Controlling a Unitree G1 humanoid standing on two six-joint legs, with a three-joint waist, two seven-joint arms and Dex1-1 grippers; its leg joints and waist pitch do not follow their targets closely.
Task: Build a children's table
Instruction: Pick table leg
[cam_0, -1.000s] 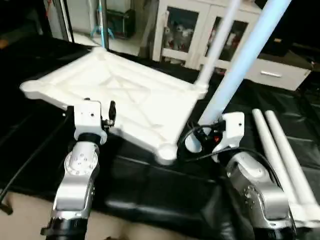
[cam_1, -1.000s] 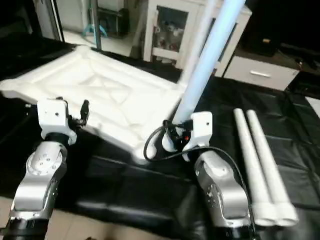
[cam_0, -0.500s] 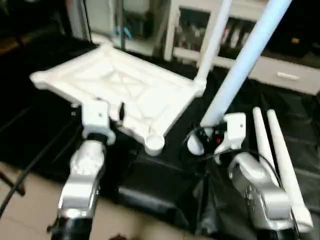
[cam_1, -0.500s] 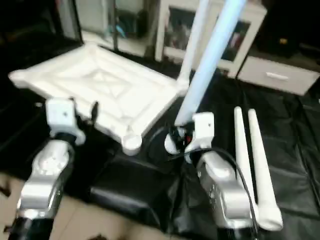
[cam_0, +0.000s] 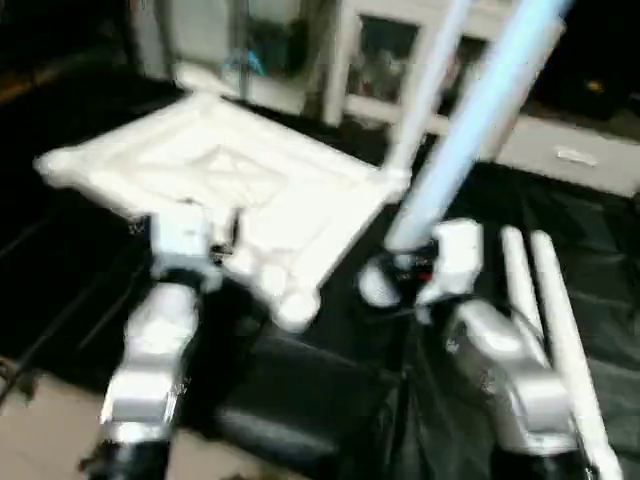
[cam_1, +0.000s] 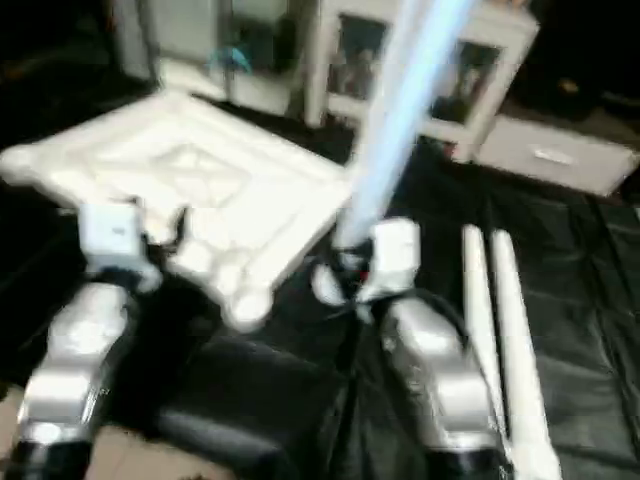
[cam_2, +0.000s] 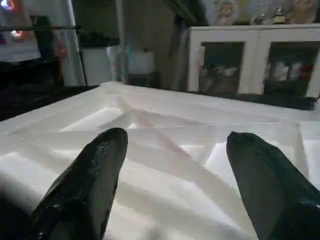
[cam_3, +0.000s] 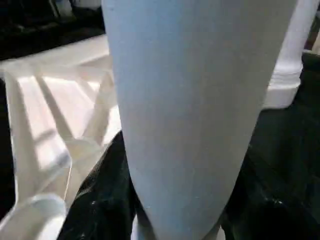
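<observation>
Four legs in all: one stands upright in the far right corner socket of the tabletop (cam_0: 240, 185), one is held by the right gripper (cam_0: 400, 268), and two spare legs (cam_0: 545, 330) lie side by side on the black cover (cam_0: 330, 390) to the right of the right arm. Tabletop lies underside up on the cover, ribs and X-brace showing, left of centre in the head views. Its near corner socket (cam_0: 295, 312) sits just left of the held leg's lower end.

Right gripper: fingers clamped on either side of the held leg (cam_3: 195, 110), which leans up and to the right out of frame. Mounted leg (cam_0: 425, 90) rises just behind it.

Left gripper (cam_2: 172, 165): fingers spread wide, nothing between them, hanging at the tabletop's near left edge; contact with the rim cannot be made out.

White cabinets (cam_0: 400, 60) stand behind the table.
</observation>
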